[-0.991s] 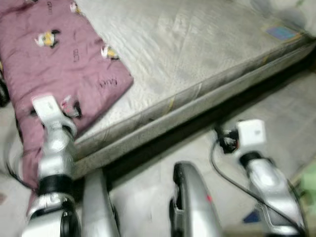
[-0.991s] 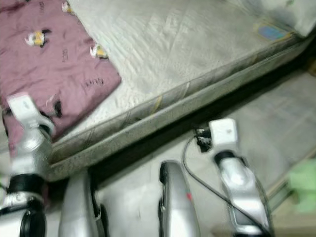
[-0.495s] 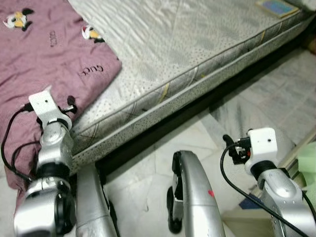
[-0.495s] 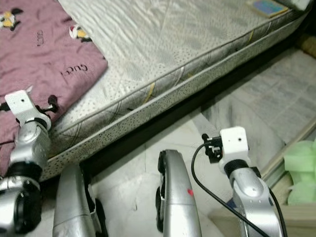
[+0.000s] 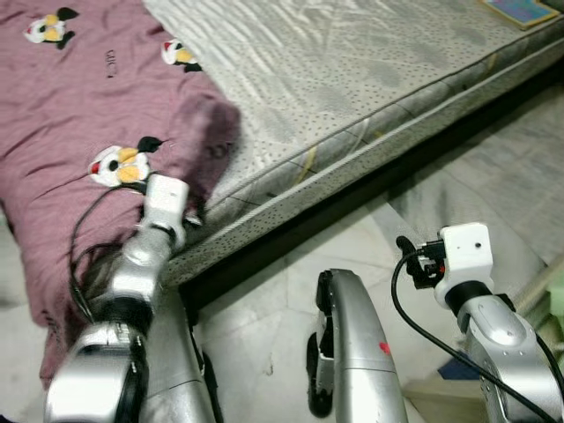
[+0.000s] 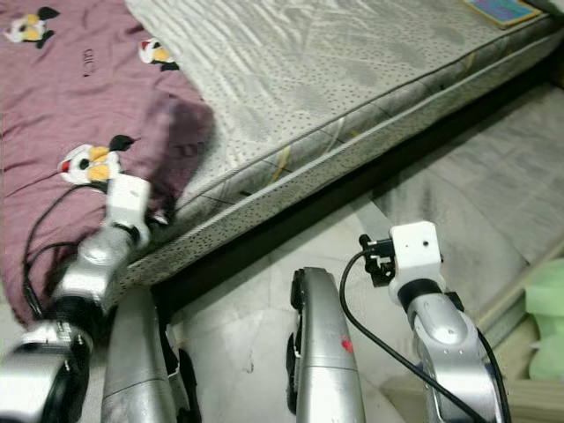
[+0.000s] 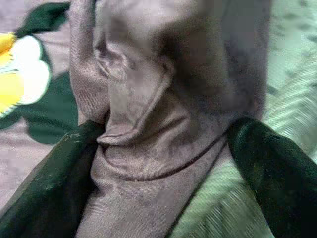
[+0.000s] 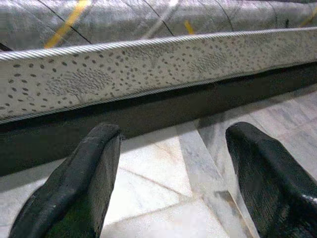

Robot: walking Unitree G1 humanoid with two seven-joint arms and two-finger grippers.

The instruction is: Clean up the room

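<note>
A purple blanket [image 5: 79, 97] printed with cartoon penguins covers the left part of a bare grey mattress [image 5: 352, 79] and hangs over its near edge. My left gripper [image 7: 163, 163] is at the blanket's near corner, open around a bunched fold of the purple cloth [image 7: 163, 99], with one black finger on each side. That corner [image 5: 211, 123] stands raised and crumpled on the mattress. My right gripper [image 8: 168, 183] is open, low over the marble floor [image 8: 148, 163] beside the mattress side, with nothing between its fingers [image 8: 74, 188].
A flat colourful book [image 5: 522, 11] lies on the mattress at the far right. A dark gap runs under the mattress edge [image 5: 300, 229]. My own silver legs [image 5: 352, 352] stand on the tiled floor. Something pale green [image 6: 548, 300] sits at the right edge.
My left arm has moved right and forward onto the blanket's corner with its gripper open. The corner, flat before, is now bunched and raised. The right arm has hardly moved.
</note>
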